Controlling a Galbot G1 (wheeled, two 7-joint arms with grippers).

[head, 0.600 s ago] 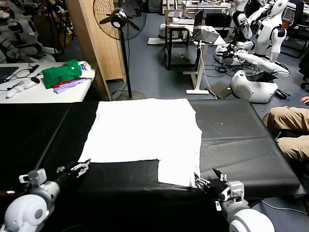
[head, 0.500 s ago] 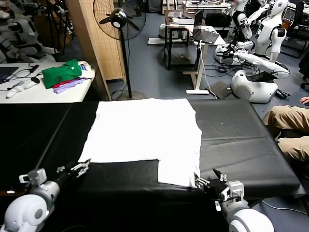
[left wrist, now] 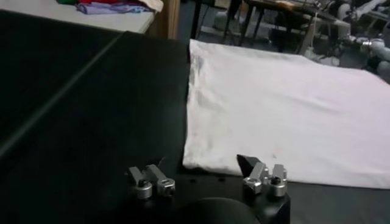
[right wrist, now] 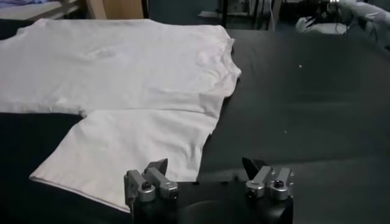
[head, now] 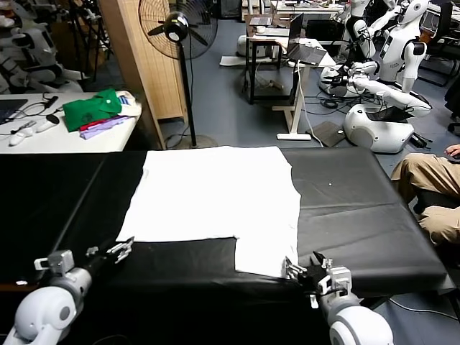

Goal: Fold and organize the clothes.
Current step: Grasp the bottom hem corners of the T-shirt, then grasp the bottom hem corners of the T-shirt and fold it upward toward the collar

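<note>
Plain white thin-cotton T-shirt lies flat, partly folded, mid black padded table. Left gripper just off its near-left corner, right gripper at its near-right hem — both released, fingers spread, grasping nothing.

I see the T-shirt as thin, matt white cotton, lightly creased, on a matt black cloth-covered surface.

1. A black-covered table fills the near scene.
2. Far left, a white side table holds a green garment.
3. A standing fan rises beside a wooden partition.
4. Grey floor; at the back, just right of centre, a desk with a laptop.
</note>
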